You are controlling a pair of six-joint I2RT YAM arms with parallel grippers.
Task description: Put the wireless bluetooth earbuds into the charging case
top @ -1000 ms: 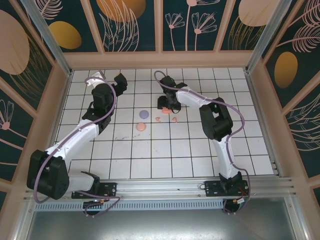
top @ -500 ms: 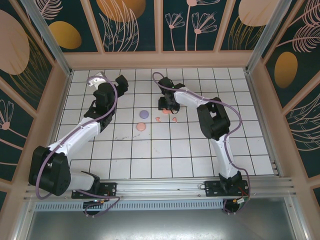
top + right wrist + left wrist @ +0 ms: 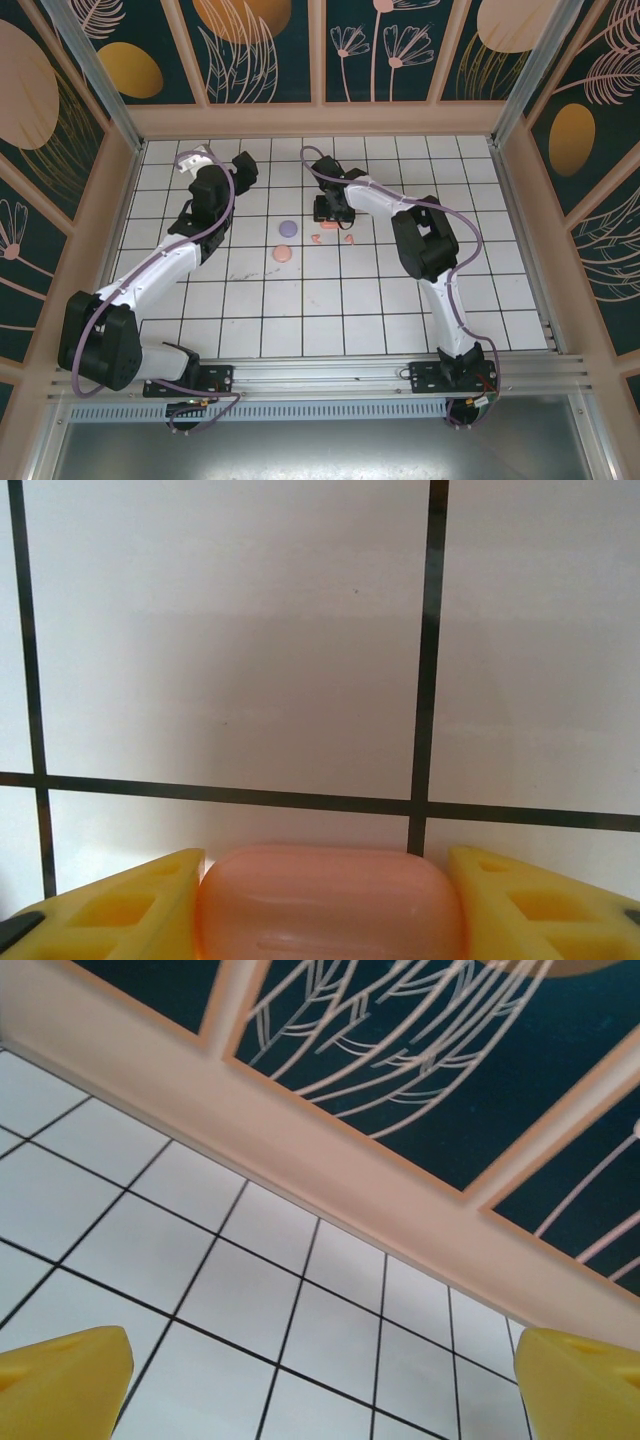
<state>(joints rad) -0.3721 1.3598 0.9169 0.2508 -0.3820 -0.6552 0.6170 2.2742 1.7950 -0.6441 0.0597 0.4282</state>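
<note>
Right wrist view's bottom edge shows the right tool (image 3: 328, 905) pinching the pink charging case (image 3: 330, 880); left tool (image 3: 320, 1385) spread, earbuds (image 3: 349, 239) loose, none inserted.

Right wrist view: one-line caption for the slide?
Yellow fingers of the right gripper pinch the salmon-pink case on white tiled floor.

Right arm low over the tiled bench (image 3: 400, 290)
The right end effector (image 3: 328, 212) sits over a salmon-pink case (image 3: 331, 226); two tiny pink earbuds (image 3: 316, 239) lie just nearer, a purple disc (image 3: 288, 228) and a pink disc (image 3: 283, 253) to their left.
</note>
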